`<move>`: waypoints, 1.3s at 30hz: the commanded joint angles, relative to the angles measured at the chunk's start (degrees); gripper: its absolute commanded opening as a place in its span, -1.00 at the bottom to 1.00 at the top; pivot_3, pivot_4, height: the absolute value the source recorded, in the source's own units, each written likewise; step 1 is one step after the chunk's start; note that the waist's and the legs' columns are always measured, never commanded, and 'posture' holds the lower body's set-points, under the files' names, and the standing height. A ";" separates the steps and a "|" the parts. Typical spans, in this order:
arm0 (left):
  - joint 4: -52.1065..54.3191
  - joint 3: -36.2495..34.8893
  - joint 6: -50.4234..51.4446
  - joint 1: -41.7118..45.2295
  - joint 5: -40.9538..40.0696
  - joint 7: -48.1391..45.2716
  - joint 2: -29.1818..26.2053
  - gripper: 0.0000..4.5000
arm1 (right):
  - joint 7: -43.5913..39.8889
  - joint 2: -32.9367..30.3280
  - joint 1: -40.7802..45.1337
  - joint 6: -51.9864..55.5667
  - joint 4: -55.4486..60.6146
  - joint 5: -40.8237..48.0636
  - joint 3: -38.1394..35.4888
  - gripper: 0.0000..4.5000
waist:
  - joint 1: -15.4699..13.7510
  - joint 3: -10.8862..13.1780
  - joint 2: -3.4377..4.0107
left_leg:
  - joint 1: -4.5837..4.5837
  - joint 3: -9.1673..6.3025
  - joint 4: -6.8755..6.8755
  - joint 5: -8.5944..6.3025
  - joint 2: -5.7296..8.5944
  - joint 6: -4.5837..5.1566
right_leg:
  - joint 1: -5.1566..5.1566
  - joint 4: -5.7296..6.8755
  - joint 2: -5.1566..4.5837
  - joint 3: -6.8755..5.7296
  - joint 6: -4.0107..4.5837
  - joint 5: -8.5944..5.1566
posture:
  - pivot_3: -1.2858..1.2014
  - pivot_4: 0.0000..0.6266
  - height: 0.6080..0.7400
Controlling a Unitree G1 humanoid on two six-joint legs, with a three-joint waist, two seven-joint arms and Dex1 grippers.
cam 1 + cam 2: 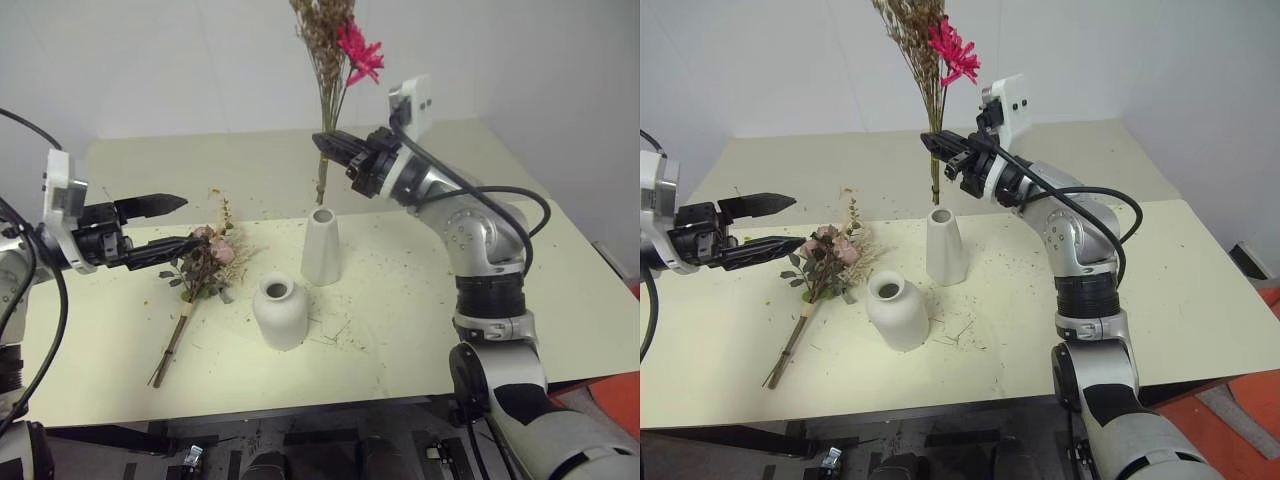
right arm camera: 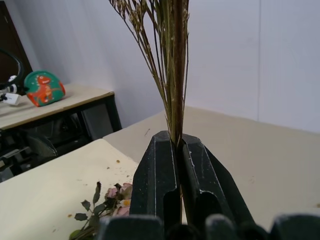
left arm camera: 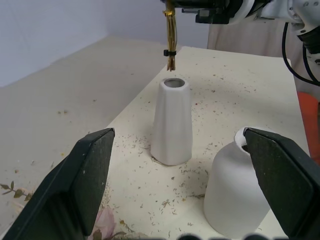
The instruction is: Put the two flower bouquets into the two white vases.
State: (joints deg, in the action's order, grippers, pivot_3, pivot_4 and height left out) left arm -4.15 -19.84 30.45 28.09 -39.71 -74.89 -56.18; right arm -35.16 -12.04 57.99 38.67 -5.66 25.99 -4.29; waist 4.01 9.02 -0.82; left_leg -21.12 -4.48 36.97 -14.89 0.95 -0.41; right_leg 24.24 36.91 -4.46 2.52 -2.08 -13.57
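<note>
Slim bouquet stands upright, stems down and magenta flower up, clenched low on its stems by the right pincer just above the taller vase. Its stem ends could catch the narrow rim and tip the vase. Left pincer hovers released beside the fuller bouquet, lying on the table left of the squat vase, heads far, stems near.
</note>
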 commanded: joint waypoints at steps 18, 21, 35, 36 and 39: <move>3.03 -2.66 0.95 -0.89 -1.76 1.07 -1.37 1.00 | -0.76 1.14 -5.47 -8.37 -2.74 -4.23 5.32 -0.99 | 0.12 0.00 0.00 | 0.02 0.01 0.00 0.00 0.00 0.00 | 0.01 0.00 0.01 0.01 0.00 0.00 | 0.03 -0.52 1.00; 3.37 -2.69 1.19 -0.96 -1.87 1.23 -1.40 1.00 | -0.73 1.42 -6.75 -10.54 -3.56 -5.72 6.28 -0.99 | 0.04 0.00 0.00 | 0.02 0.00 0.00 0.00 -0.01 0.00 | 0.01 0.00 0.01 0.01 0.00 0.00 | 0.03 -0.52 1.00; 3.73 -1.90 2.03 -0.01 -1.81 1.67 -1.25 1.00 | -0.78 1.27 -11.37 -13.76 0.54 -7.71 7.56 0.35 | 0.01 0.00 0.00 | 0.02 -0.01 0.00 0.00 0.00 -0.01 | -0.01 0.00 0.01 0.01 0.00 0.00 | 0.03 -0.52 1.00; 3.65 -1.74 2.07 0.20 -1.74 1.68 -1.20 1.00 | -0.92 0.91 -11.48 -13.02 1.55 -7.46 7.57 0.50 | 0.01 0.00 0.00 | 0.02 -0.01 0.00 0.00 0.00 -0.01 | -0.01 0.00 0.00 0.01 0.00 0.00 | 0.03 -0.52 1.00; 3.30 -1.30 2.04 0.74 -1.55 1.61 -1.08 1.00 | -2.34 -1.14 -11.90 -10.00 5.04 -6.56 7.99 0.80 | 0.00 0.00 0.00 | 0.02 -0.01 0.00 0.00 0.00 -0.01 | 0.00 0.00 0.01 0.00 0.00 0.00 | 0.03 -0.52 1.00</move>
State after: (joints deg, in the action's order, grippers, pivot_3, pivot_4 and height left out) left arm -1.65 -20.43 32.68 27.33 -40.64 -73.25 -56.25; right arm -36.68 -12.24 45.78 27.59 -4.79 18.40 3.97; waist 4.01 9.02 -0.82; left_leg -21.11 -4.49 36.97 -14.89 0.95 -0.42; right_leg 24.23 36.91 -4.46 2.53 -2.08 -13.57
